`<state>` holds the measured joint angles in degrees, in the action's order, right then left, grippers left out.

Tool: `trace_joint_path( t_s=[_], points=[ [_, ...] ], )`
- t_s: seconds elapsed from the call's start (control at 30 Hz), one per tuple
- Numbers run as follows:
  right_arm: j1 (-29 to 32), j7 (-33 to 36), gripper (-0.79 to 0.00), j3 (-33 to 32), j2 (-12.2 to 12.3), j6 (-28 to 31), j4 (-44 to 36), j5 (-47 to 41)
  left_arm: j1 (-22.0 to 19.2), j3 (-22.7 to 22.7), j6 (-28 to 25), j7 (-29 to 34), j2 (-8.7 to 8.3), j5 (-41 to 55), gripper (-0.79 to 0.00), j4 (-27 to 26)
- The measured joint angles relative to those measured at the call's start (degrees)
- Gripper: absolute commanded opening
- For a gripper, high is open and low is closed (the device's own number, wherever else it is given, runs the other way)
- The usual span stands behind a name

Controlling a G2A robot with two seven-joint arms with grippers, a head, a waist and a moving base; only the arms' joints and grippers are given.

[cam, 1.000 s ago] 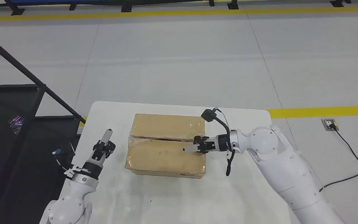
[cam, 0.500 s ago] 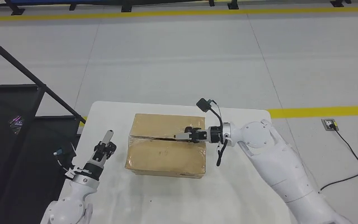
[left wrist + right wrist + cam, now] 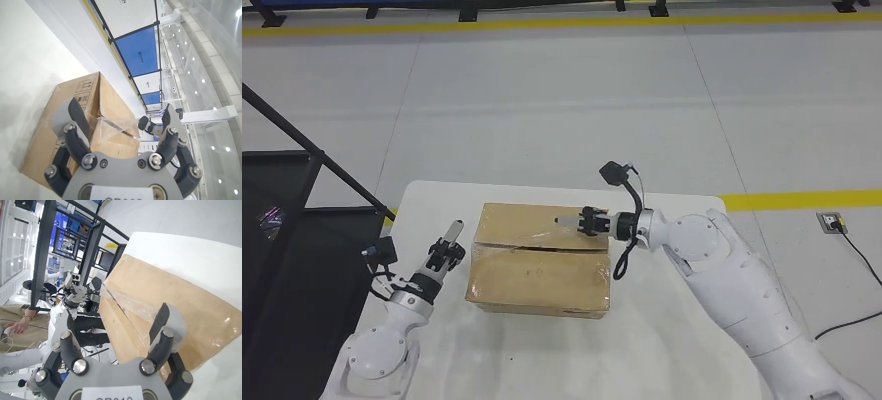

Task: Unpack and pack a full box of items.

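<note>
A brown cardboard box [image 3: 537, 262] lies flat in the middle of the white table [image 3: 672, 330], its two top flaps meeting at a seam. A strip of clear tape [image 3: 128, 308] is peeled up from that seam and clings to one finger [image 3: 163, 317] of my right gripper [image 3: 572, 219], which hovers open over the box's far flap. The same tape [image 3: 115, 124] runs up to that gripper in the left wrist view. My left gripper [image 3: 452, 240] stands open just off the box's left end [image 3: 79, 106], pointing at it, with nothing between its fingers [image 3: 77, 113].
A black metal frame [image 3: 287, 130] and dark panel stand beside the table's left edge. Bare tabletop lies in front of the box and to its right [image 3: 682, 290]. A yellow floor line [image 3: 802, 200] runs beyond the table.
My right gripper has swept from the box's near flap over the seam to the far flap, pulling the tape up. My left gripper has moved closer to the box's left end.
</note>
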<state>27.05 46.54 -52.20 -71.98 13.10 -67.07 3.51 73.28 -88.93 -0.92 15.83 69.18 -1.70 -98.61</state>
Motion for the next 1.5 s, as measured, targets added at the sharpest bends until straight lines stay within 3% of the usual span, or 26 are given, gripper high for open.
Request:
trace_joint_path(
  t_s=[0.37,0.9,1.03,1.07,1.23,1.5],
  points=[
    [-1.97,0.88,0.000,1.12,-0.58,0.46,3.54,3.25,-3.40,2.56,0.63,1.01,0.26,0.15,0.000,2.35],
    [-4.13,2.94,0.000,3.59,-1.58,6.82,6.57,7.20,-4.42,3.95,1.15,0.98,0.46,0.31,0.000,2.51],
    [-4.09,3.33,-0.280,3.12,-1.51,7.57,6.47,7.15,-4.40,4.09,1.25,0.72,0.49,0.25,0.000,2.65],
    [-4.05,3.33,-0.314,2.93,-1.48,7.68,6.38,7.19,-4.40,4.13,1.33,0.68,0.50,0.21,0.000,2.66],
    [-3.56,3.27,-0.240,1.66,-1.15,8.58,5.95,6.97,-4.46,4.22,1.51,0.69,0.51,-0.07,0.000,2.75],
    [-2.01,5.15,-0.262,-1.12,-0.03,9.60,3.82,7.26,-4.56,4.41,1.74,0.51,0.55,-0.33,0.000,3.02]
  ],
)
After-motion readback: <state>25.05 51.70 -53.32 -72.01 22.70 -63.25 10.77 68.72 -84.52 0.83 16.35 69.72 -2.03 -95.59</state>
